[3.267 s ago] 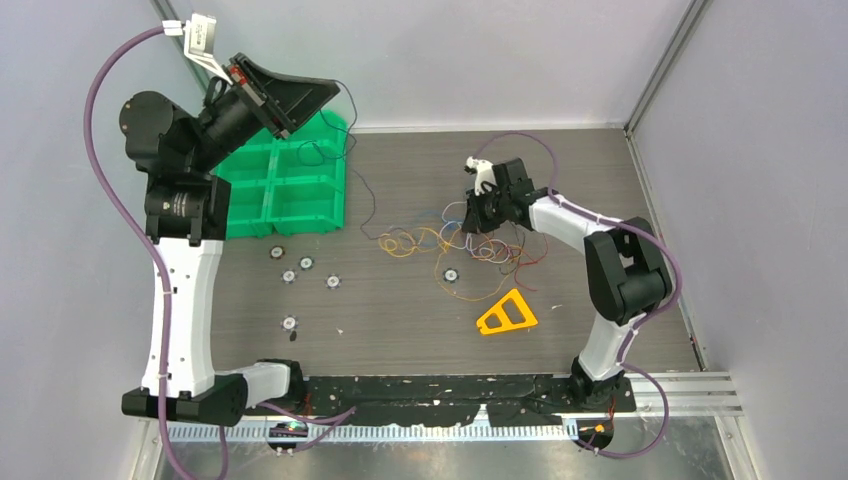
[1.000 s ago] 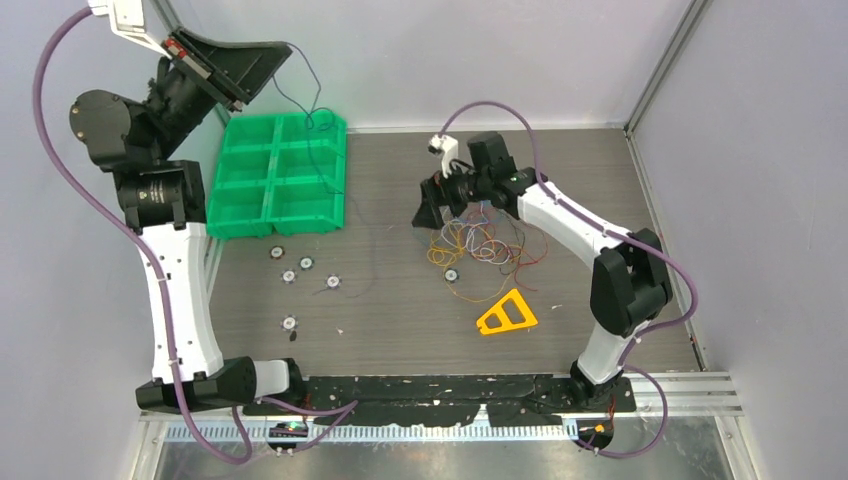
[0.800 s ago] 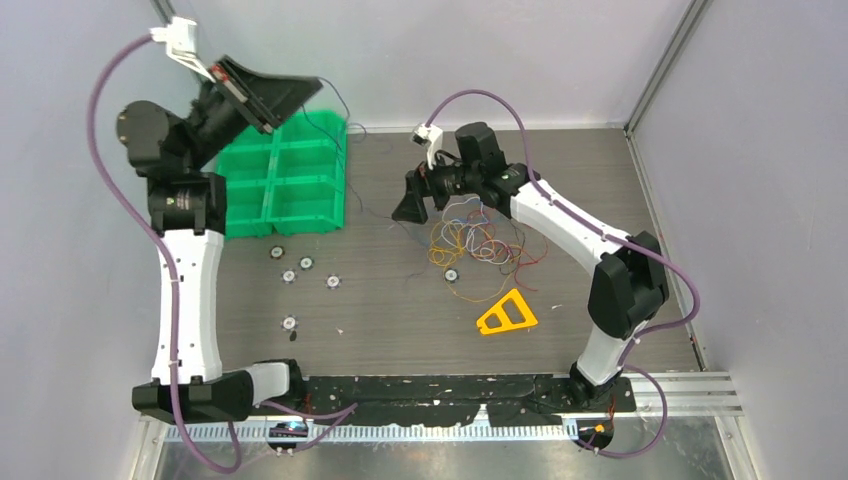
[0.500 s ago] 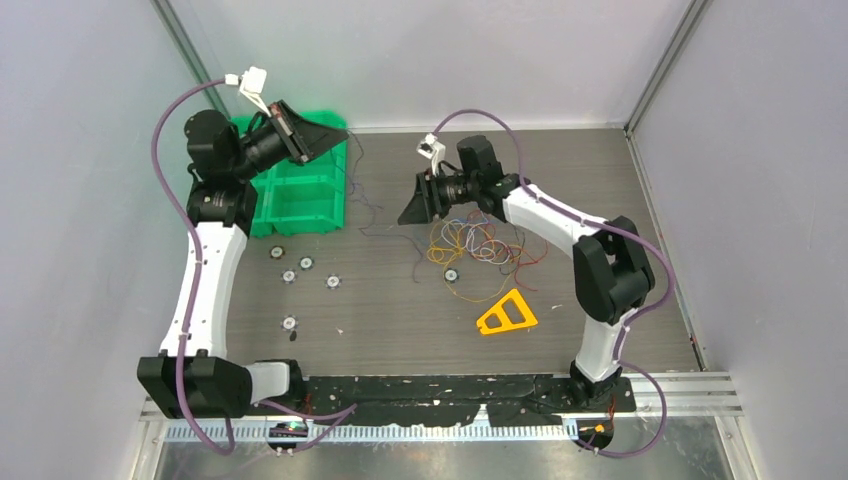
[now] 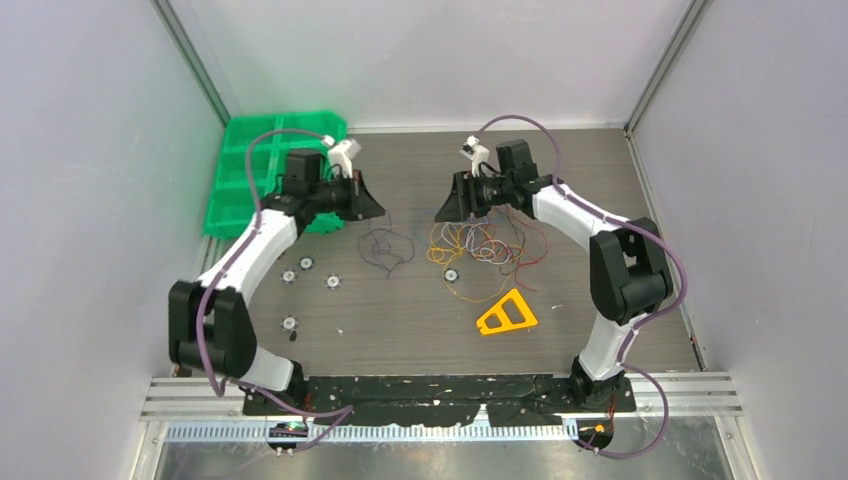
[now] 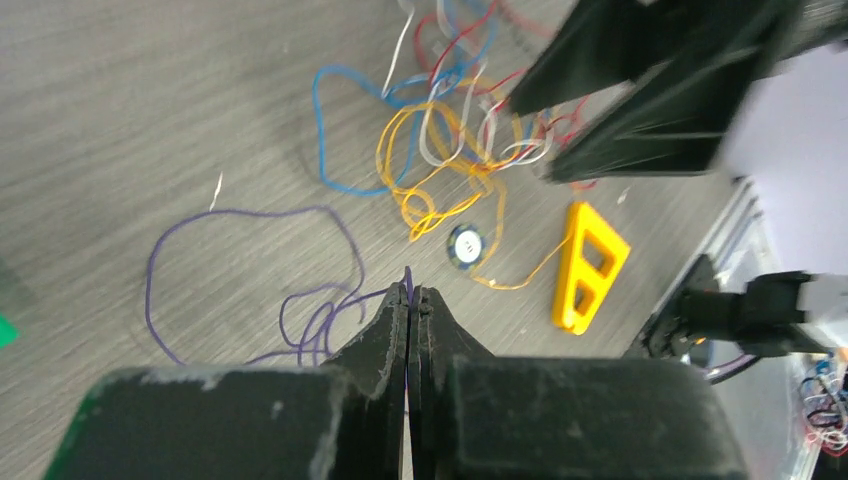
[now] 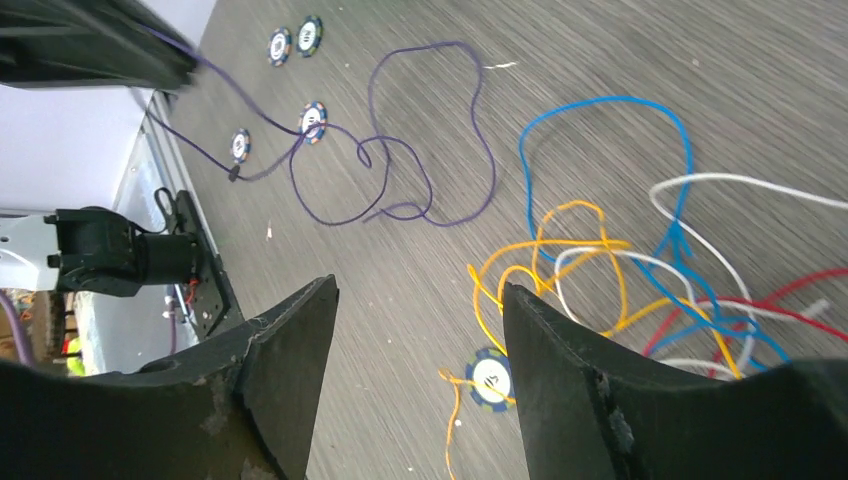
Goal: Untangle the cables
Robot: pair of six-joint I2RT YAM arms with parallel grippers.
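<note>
Pinched one end of the thin purple flexible wire (image 6: 250, 211) in the clenched left gripper (image 6: 409, 298), its loops lying left of centre in the top view, just apart from the tangle of red, orange, blue and white wires (image 5: 480, 245) at centre. Hovered the released, empty right gripper (image 7: 418, 295) over that tangle. Judged as mid-separation; next, probably called for laying purple aside and picking another strand.

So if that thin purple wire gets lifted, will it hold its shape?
Probably not: the purple wire lies in loose, irregular loops, so it looks floppy. Being so thin, it is likely very light, and could snag the nearby cable tangle.
</note>
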